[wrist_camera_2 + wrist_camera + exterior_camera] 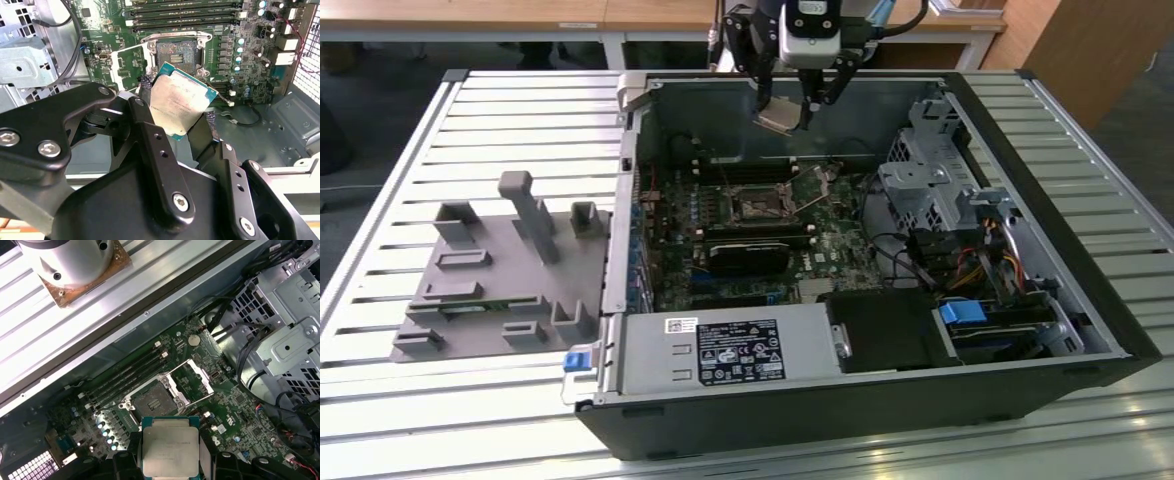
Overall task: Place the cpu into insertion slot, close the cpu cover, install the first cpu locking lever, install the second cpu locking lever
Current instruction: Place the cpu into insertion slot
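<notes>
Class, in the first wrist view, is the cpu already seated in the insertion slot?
No: the gripper holds the cpu clear of the empty insertion slot.

A slatted silver metal tabletop (520, 110) spreads below and around the gripper (785, 112), its ribs running across the exterior view. The slats nearest the camera, well apart from the gripper, glare white under bright light. Beyond the gripper stand light wooden desks (480, 15) on white legs (610, 50). Well to the exterior view's right of the gripper rises a brown wooden cabinet side (1087, 50). Dark grey floor (380, 95) shows between the desks and the tabletop.
</notes>
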`<state>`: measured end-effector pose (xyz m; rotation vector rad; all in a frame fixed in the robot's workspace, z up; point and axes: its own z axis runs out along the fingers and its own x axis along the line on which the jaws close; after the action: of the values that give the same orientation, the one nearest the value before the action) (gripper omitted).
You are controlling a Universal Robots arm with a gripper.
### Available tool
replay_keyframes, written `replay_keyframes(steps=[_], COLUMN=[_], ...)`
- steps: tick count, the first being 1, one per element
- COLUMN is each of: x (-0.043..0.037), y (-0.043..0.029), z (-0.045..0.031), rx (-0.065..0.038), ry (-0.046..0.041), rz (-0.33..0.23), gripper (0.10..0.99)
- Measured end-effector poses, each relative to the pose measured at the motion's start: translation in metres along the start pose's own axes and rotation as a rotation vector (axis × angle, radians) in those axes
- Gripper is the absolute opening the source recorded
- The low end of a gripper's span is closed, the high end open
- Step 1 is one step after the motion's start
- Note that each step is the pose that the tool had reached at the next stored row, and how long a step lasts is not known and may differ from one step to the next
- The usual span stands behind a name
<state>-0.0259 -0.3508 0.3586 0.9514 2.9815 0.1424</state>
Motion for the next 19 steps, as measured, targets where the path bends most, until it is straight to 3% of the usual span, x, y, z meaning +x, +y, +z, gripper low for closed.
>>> replay_keyframes(steps=[11,19], x=[0.0000,-0.0001], y=[-0.0001,-0.0002], z=[0.0014,0.0019], rx=[0.000,-0.001], ry=[-0.0012,-0.0063], rz=[0.013,0.070], gripper=[0.541,0.541])
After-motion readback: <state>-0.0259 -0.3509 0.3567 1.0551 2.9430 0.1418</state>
